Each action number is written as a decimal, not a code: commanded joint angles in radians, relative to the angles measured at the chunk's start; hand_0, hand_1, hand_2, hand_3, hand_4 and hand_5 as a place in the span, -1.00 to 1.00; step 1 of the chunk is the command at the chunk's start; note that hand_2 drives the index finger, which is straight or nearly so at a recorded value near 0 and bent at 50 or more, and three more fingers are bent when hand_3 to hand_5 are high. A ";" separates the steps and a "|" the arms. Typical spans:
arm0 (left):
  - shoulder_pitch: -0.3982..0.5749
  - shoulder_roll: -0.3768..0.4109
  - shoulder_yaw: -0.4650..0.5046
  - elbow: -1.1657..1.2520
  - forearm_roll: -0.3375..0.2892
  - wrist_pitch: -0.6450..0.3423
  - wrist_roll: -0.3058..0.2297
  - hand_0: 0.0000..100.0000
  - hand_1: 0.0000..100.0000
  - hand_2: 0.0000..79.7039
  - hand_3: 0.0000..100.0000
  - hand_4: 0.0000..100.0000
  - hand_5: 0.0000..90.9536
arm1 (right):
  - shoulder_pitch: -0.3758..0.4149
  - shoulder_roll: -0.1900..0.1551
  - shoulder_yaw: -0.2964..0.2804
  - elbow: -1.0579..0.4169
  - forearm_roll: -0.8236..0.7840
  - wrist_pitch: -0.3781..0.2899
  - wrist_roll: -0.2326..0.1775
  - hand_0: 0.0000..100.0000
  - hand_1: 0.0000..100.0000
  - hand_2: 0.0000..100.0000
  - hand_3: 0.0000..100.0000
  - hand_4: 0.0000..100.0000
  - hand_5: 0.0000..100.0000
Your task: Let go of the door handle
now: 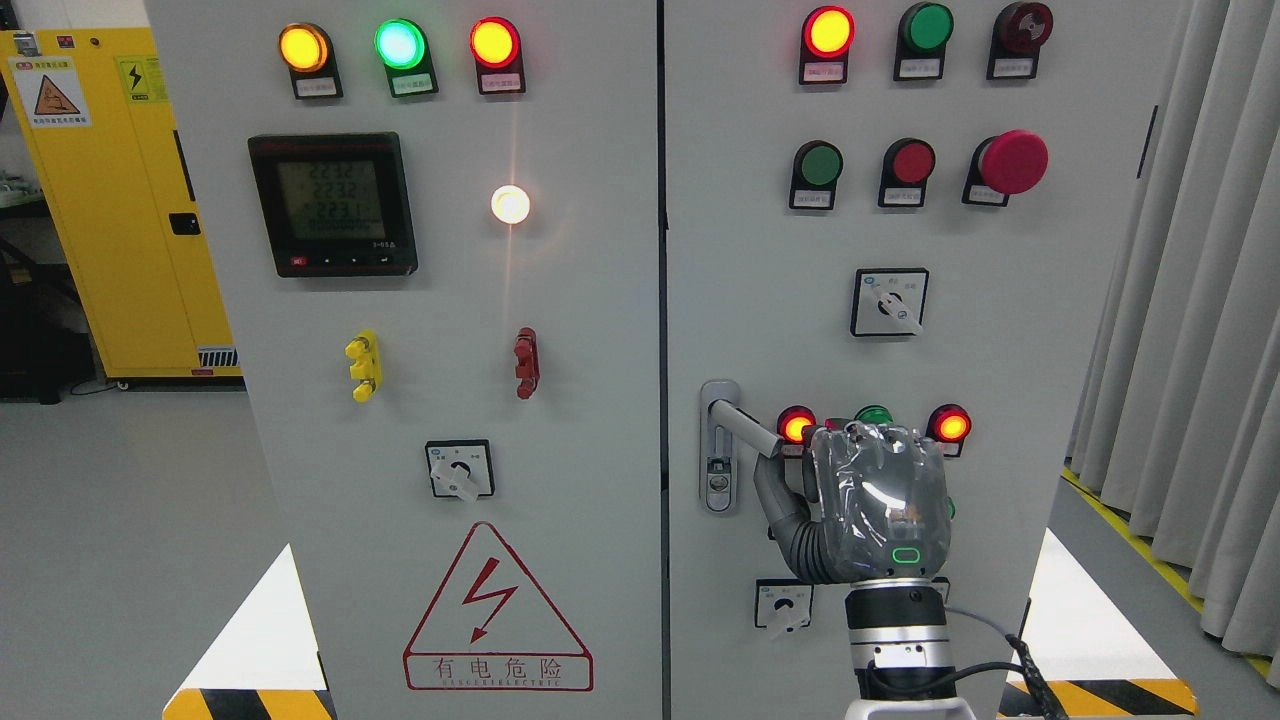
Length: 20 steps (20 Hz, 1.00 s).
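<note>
The grey door handle (745,420) sticks out to the right from its lock plate (717,470) on the right cabinet door (1040,400). My right hand (875,500), wrapped in clear plastic, comes up from the bottom edge right of the middle, its back toward the camera. Its fingers (860,440) curl just right of the outer end of the handle and the thumb (775,495) hooks beneath it. The handle's tip is visible just left of the hand. No left arm shows.
Indicator lamps (795,425) and a rotary switch (785,605) sit close around the hand. The left door (450,400) carries a meter, lamps and a warning triangle. A yellow cabinet (110,200) stands at far left, a grey curtain (1190,350) at right.
</note>
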 commanded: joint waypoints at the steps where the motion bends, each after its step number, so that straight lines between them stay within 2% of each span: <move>1: 0.000 0.000 0.000 -0.012 0.000 0.000 0.000 -0.76 0.11 -1.00 -1.00 -1.00 -1.00 | -0.003 -0.001 0.001 -0.001 0.000 -0.002 0.001 0.31 -0.20 0.93 1.00 1.00 0.98; 20: 0.000 0.001 0.000 -0.012 0.000 0.000 0.000 -0.76 0.11 -1.00 -1.00 -1.00 -1.00 | -0.017 -0.003 -0.001 -0.003 0.000 0.000 0.001 0.22 -0.20 0.93 1.00 1.00 0.98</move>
